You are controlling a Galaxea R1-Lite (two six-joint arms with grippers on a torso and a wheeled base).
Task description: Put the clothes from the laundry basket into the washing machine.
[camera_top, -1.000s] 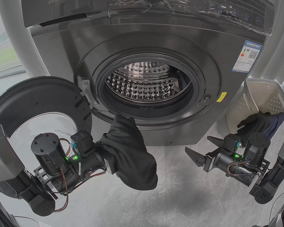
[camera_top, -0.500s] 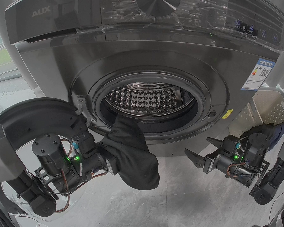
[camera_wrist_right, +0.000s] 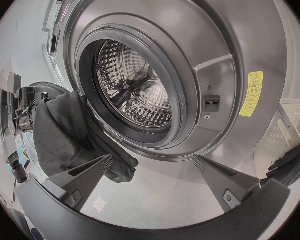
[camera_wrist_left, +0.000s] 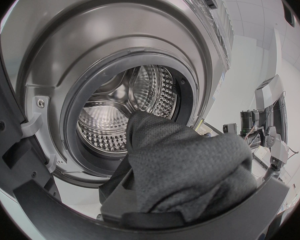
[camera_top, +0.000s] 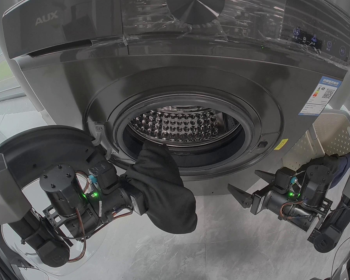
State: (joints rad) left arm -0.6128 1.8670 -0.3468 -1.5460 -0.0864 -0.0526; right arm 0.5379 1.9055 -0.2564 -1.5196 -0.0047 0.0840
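A grey front-loading washing machine (camera_top: 182,70) stands with its round door (camera_top: 46,144) swung open to the robot's left, baring the shiny dimpled steel drum (camera_top: 179,123). The left claw (camera_top: 155,187) is clenched on a black knitted garment (camera_top: 165,199), which is bunched over it and hides most of its fingers. The garment's upper end sits against the lower left lip of the opening, outside the drum, while the rest hangs down in front of the machine above the pale marbled floor (camera_top: 221,238). The right claw (camera_top: 243,180) hangs low before the machine's right side, released, with its two dark pointed fingers spread wide and nothing between them; it points towards the left arm. Behind it, just beside the machine's right flank, a cream perforated plastic laundry basket (camera_top: 334,133) leans tilted towards the robot, with dark clothes (camera_top: 330,162), black and navy, bunched at its lower edge.
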